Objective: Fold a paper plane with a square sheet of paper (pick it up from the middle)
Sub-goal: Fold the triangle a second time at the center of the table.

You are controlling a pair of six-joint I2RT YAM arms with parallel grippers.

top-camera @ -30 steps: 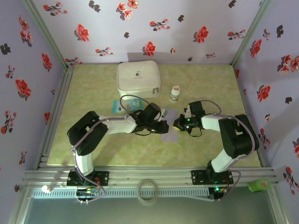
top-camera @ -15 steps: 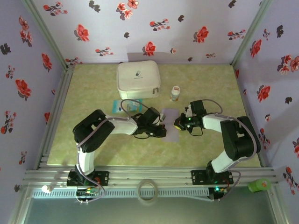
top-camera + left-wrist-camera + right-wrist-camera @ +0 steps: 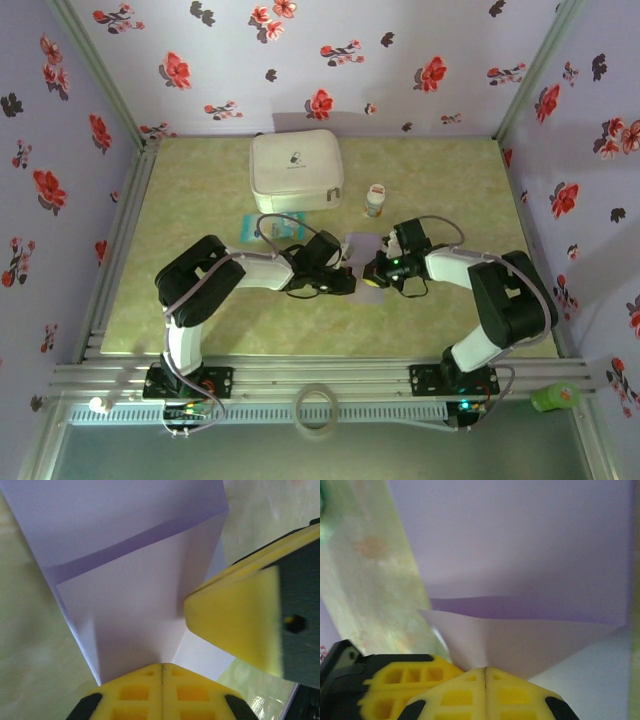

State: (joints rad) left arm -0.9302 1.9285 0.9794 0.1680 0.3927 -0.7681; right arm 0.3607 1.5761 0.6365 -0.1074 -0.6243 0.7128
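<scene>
The green bench carries everything, and the largest thing on it is the white zip case at the far side. It is zipped shut, so its contents cannot be seen. Nearer the arms, at mid-bench, lies the square sheet of paper. It is partly folded, and from above its long axis runs away from the arm bases toward the far wall. The left pincer and right pincer meet over its near middle from opposite sides, almost touching, so neither arm is the nearer. In the left wrist view the left pincer has its fingers pressed together, tips down on a paler folded flap of the sheet that spreads straight ahead. The right pincer's finger is just to its right. The right wrist view gives the same: fingers shut, the flap's point and crease directly in front. Whether either tip has caught a layer cannot be told. The next crease probably depends on that flap lying ahead of both tips. A teal packet and a small capped bottle sit apart from the sheet.
</scene>
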